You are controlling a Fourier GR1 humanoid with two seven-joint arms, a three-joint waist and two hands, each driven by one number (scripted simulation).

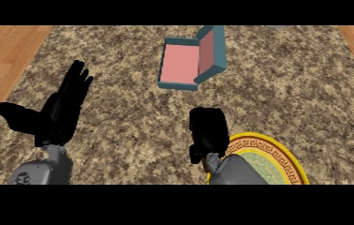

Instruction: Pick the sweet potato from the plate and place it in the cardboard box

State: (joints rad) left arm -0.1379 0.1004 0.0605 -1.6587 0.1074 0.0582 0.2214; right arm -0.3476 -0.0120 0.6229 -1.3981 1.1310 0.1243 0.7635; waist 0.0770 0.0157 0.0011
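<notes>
My right hand [207, 131], fingers curled, hangs just left of the round yellow-rimmed plate [280, 147], probably hiding the sweet potato I can't see, ready for the far teal, pink-lined box [178, 63], while my left hand [61, 112] rests spread-fingered at left.

The box [213, 55] is teal (pink inside), the plate [266, 144] yellow-rimmed and key-patterned, the counter [124, 55] speckled brown.

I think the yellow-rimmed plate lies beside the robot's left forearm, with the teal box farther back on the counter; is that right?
Not quite: the head view shows the yellow-rimmed plate beside the robot's right forearm, not its left. The teal box is indeed farther back on the counter.
</notes>
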